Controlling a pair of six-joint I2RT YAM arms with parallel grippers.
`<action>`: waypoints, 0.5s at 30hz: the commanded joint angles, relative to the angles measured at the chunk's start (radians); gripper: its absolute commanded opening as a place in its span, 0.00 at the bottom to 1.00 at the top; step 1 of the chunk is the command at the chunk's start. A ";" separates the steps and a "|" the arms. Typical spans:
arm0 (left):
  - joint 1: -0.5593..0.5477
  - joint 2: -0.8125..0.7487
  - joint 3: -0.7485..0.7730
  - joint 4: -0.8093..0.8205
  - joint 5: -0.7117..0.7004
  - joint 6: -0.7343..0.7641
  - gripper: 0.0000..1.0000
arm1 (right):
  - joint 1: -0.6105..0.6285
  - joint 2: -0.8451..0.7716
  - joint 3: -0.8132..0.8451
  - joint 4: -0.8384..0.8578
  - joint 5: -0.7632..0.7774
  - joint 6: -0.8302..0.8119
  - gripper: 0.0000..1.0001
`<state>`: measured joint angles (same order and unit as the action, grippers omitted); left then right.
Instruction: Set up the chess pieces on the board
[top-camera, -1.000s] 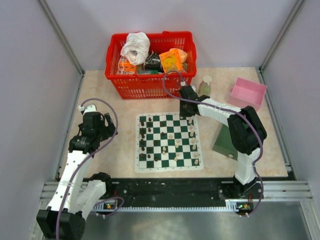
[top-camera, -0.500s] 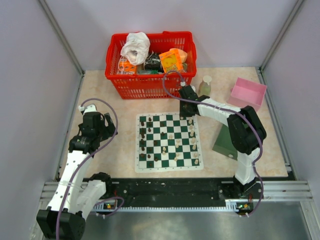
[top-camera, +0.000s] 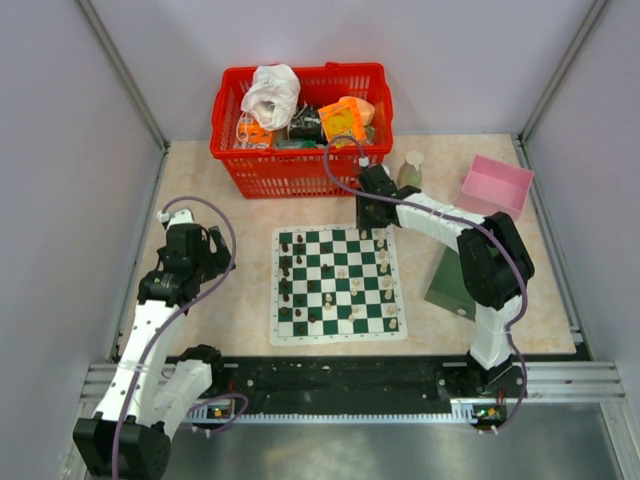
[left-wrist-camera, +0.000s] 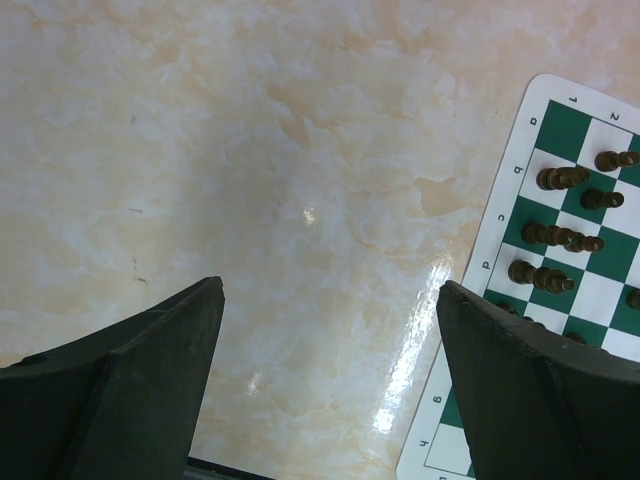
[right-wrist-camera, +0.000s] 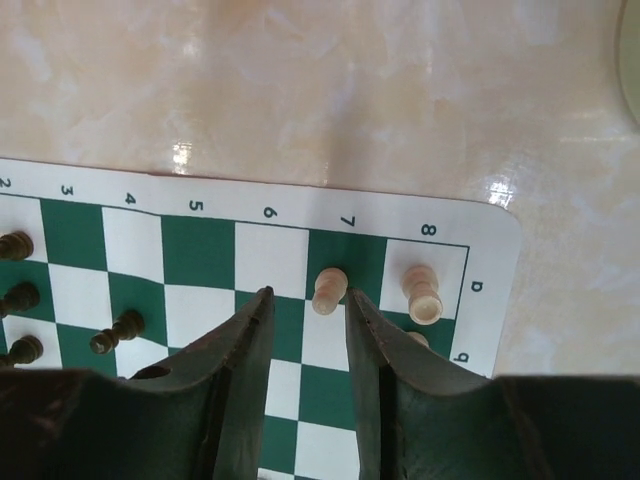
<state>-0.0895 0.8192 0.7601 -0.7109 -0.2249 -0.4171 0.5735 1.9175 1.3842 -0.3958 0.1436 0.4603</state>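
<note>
**Top external view.** The green-and-white chess board (top-camera: 338, 285) lies at the centre of the marble surface (top-camera: 230, 190), with dark pieces (top-camera: 287, 275) along its left columns and cream pieces (top-camera: 385, 280) mostly toward its right. The right pincer (top-camera: 368, 224) hangs over the board's upper right corner. The left arm (top-camera: 160, 290) rests well apart at the left. A red basket (top-camera: 300, 165) of packets stands above the board, a pink tray (top-camera: 497, 185) at upper right, and a dark green box (top-camera: 450, 285) just right of the board.

**Left wrist view.** The left pincer (left-wrist-camera: 330, 330) is spread wide and grasps nothing, over bare surface. The board's edge with dark pieces (left-wrist-camera: 562, 178) enters at right.

**Right wrist view.** The right pincer (right-wrist-camera: 308, 297) is released, its jaws slightly parted. A cream pawn (right-wrist-camera: 329, 290) stands on the column-7 square at the fingertips, clear of the left finger (right-wrist-camera: 240, 360). A second cream piece (right-wrist-camera: 423, 292) stands on column 8.
</note>
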 joint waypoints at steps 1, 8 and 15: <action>-0.001 -0.003 -0.002 0.034 -0.002 0.005 0.93 | 0.000 -0.103 0.044 0.006 -0.007 -0.049 0.37; -0.001 -0.009 -0.002 0.033 -0.004 0.005 0.93 | 0.103 -0.187 -0.033 -0.018 -0.026 -0.028 0.41; -0.001 -0.014 -0.002 0.034 -0.001 0.003 0.93 | 0.226 -0.189 -0.138 -0.026 -0.036 0.049 0.40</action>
<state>-0.0895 0.8185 0.7601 -0.7105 -0.2249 -0.4171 0.7486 1.7409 1.2945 -0.4049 0.1200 0.4580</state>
